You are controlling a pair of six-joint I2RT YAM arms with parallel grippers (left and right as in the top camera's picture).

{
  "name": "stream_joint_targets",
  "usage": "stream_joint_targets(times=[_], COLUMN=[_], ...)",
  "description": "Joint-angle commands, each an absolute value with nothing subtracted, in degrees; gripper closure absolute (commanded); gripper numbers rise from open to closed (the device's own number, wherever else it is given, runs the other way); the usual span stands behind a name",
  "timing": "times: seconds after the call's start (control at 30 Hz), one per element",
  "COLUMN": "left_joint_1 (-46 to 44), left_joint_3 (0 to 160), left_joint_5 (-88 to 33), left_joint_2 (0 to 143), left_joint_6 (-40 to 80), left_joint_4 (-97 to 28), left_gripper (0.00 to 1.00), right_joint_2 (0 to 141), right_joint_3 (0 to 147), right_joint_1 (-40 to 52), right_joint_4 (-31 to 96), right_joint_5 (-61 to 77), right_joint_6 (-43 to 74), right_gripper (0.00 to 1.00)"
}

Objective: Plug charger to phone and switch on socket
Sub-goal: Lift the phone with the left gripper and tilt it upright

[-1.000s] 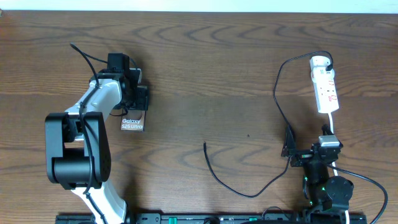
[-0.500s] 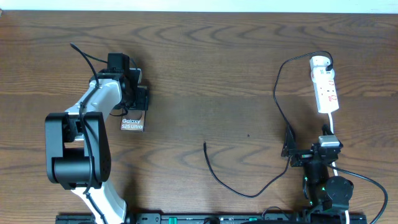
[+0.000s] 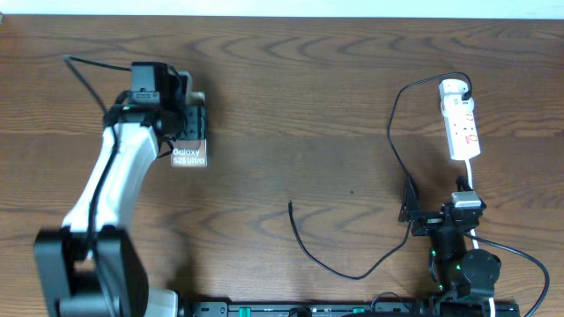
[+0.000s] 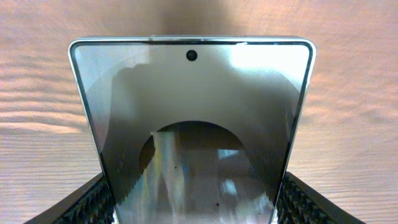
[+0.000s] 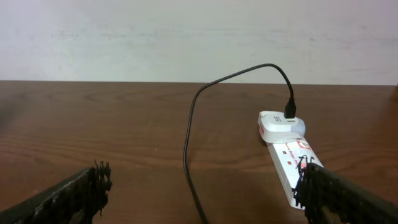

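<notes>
left fingers (image 4: 93,200) clamp the phone (image 4: 193,124); right fingers (image 5: 68,193) spread wide, empty.
charger (image 3: 294,227) tip lies loose on the surface (image 3: 291,79), well apart from the phone; plugging in and, apparently, switching the socket (image 3: 461,128) remain.

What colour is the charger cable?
The charger is black, clearest in the overhead view.

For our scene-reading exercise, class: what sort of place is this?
Probably an indoor robot test bench: a wooden table, a robot arm holding a Galaxy phone, and a white power strip with a black charger cable plugged in.
</notes>
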State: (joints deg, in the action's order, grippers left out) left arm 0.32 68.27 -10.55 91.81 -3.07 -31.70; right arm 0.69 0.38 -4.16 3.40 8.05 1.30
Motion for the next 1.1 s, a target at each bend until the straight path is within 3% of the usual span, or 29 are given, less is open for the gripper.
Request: stream_joint_targets(times=[0.0, 0.2, 0.5, 0.77, 1.07], left_joint_1=[0.2, 2.9, 14.4, 19.0, 19.0], left_joint_3=[70.5, 70.5, 70.5, 70.5, 70.5], left_joint_5=[-14.8, -32.4, -64.4, -79.2, -90.1], left_joint_2=[86.6, 83.5, 83.6, 83.6, 83.6], left_joint_6=[5.6, 18.5, 35.3, 59.5, 63.4], left_joint_4=[-31.7, -31.7, -32.1, -33.2, -33.7], left_gripper=[0.93, 0.93, 0.93, 0.93, 0.93], right_joint_2=[0.4, 0.4, 0.4, 0.4, 0.4], right_joint_3=[0.3, 0.3, 0.3, 0.3, 0.3], right_joint_1=[-4.1, -4.1, -4.1, -4.1, -4.1], right_joint_4=[3.6, 3.6, 3.6, 3.6, 3.7], right_joint_5=[8.0, 8.0, 8.0, 8.0, 8.0], right_joint_6=[2.1, 2.1, 2.1, 2.1, 2.1], right_gripper=[0.01, 0.01, 0.01, 0.01, 0.01])
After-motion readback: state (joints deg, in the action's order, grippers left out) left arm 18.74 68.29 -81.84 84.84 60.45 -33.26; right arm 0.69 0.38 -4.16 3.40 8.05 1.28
